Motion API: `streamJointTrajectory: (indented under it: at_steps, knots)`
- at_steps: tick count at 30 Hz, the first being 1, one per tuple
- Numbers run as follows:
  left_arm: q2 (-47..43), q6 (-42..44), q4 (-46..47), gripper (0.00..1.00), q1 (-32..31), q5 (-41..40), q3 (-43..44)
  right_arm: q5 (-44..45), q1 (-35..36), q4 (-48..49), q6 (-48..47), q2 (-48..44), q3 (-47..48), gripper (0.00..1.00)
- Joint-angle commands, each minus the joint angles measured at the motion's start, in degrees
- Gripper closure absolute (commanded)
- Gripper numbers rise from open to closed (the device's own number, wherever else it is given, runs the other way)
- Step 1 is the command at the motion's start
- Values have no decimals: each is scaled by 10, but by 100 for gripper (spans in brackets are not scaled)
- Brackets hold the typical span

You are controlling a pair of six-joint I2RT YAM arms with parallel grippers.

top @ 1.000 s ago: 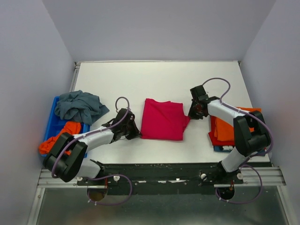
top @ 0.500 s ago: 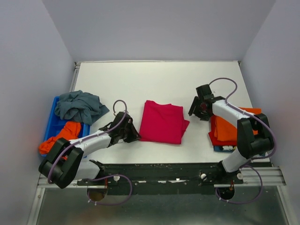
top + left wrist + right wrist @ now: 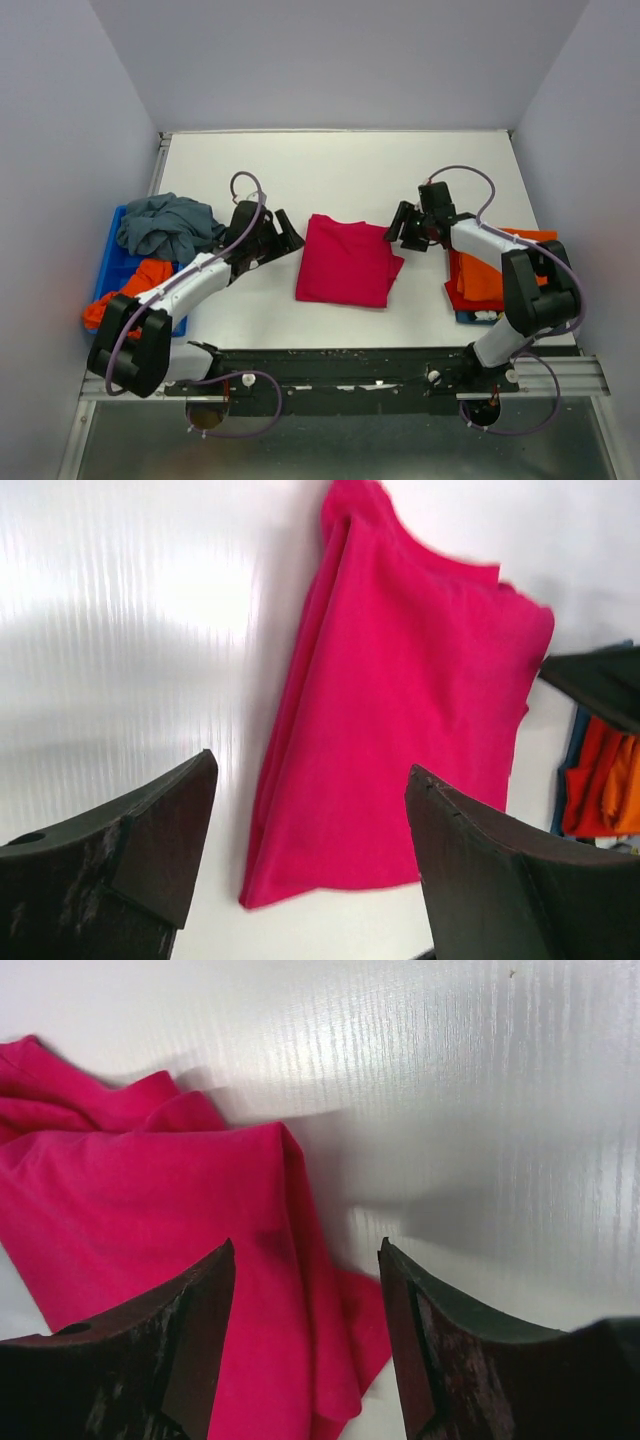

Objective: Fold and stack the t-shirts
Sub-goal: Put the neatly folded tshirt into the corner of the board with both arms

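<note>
A magenta t-shirt (image 3: 345, 260) lies folded into a rough rectangle in the middle of the white table (image 3: 330, 170). My left gripper (image 3: 285, 232) hovers just off the shirt's far left corner, jaws open and holding nothing. In the left wrist view the shirt (image 3: 400, 680) lies flat beyond the left gripper (image 3: 311, 765). My right gripper (image 3: 398, 228) is open at the shirt's far right corner. In the right wrist view the right gripper (image 3: 306, 1244) hangs over the shirt's (image 3: 150, 1220) rumpled right edge without gripping it.
A blue bin (image 3: 112, 262) at the left holds a crumpled grey-blue shirt (image 3: 170, 225) and an orange one (image 3: 140, 285). A stack of folded orange and red shirts (image 3: 485, 275) sits at the right edge, behind my right arm.
Both grippers have opened and let go of the magenta shirt. The left gripper moved from the shirt's near left edge toward its far left corner; the right gripper shifted slightly left.
</note>
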Motion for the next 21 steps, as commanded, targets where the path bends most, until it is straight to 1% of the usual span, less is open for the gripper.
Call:
streamJointTrajectory:
  at_steps: [1, 2, 4, 5, 8, 11, 12, 14, 16, 18, 19, 21]
  knots:
    - [73, 61, 50, 16, 17, -12, 46, -20, 9, 7, -14, 46, 24, 34]
    - [86, 66, 60, 17, 18, -9, 53, -22, 11, 9, -14, 56, 25, 38]
    - [117, 72, 67, 20, 20, -8, 67, -16, 18, 2, -16, 73, 34, 41]
    - [132, 76, 85, 22, 21, -4, 77, -8, 21, -8, -16, 83, 44, 43]
    - [184, 83, 92, 25, 22, 4, 109, 13, 30, -42, -20, 110, 72, 45]
    - [238, 83, 100, 26, 21, 16, 139, 23, 42, -45, -21, 124, 83, 46]
    - [253, 81, 102, 27, 22, 19, 150, 33, 47, -54, -21, 131, 89, 48]
    - [288, 79, 103, 30, 22, 30, 171, 56, 59, -79, -21, 151, 112, 50]
    - [314, 76, 103, 34, 22, 35, 191, 65, 66, -94, -21, 167, 131, 53]
    - [329, 75, 104, 39, 22, 34, 200, 71, 72, -98, -17, 177, 134, 55]
    - [337, 74, 106, 41, 22, 34, 202, 71, 72, -97, -15, 180, 135, 58]
    - [345, 73, 110, 45, 22, 33, 204, 68, 73, -97, -14, 187, 139, 69]
